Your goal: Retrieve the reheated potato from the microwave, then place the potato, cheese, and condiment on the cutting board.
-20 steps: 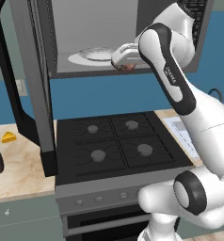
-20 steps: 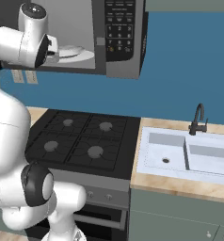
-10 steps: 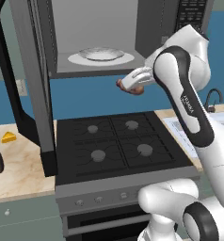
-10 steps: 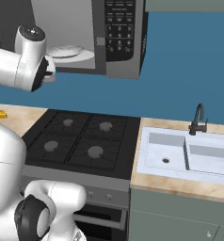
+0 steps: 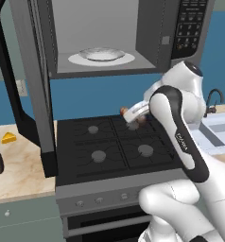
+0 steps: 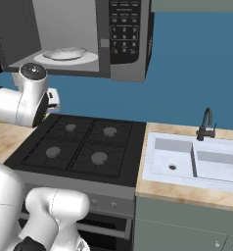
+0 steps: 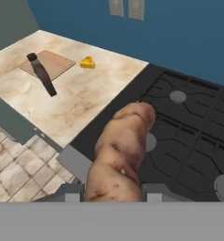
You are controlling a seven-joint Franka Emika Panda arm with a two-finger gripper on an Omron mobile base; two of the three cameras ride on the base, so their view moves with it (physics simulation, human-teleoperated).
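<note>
My gripper [image 5: 133,115] is shut on the potato [image 5: 123,111], a tan-brown lump held above the back burners of the stove. In the hand view the potato [image 7: 121,150] rises large between the two fingertips [image 7: 154,190], with the gripper [image 7: 111,193] closed around its lower end. The microwave [image 5: 180,28] stands open above, its door [image 5: 20,94] swung out to the left and a white plate [image 5: 101,56] inside. On the counter to the left lie the yellow cheese [image 7: 87,62], the wooden cutting board [image 7: 55,61] and the dark condiment bottle [image 7: 42,74], whose outline overlaps the board.
The black four-burner stove [image 5: 114,146] lies under the gripper. The open microwave door hangs between the stove and the left counter [image 5: 15,170]. A sink [image 6: 197,159] with a dark faucet [image 6: 206,125] sits to the right of the stove.
The arm has drawn the potato out of the microwave and lowered it, from plate level down to just above the stove. The plate stays inside.
</note>
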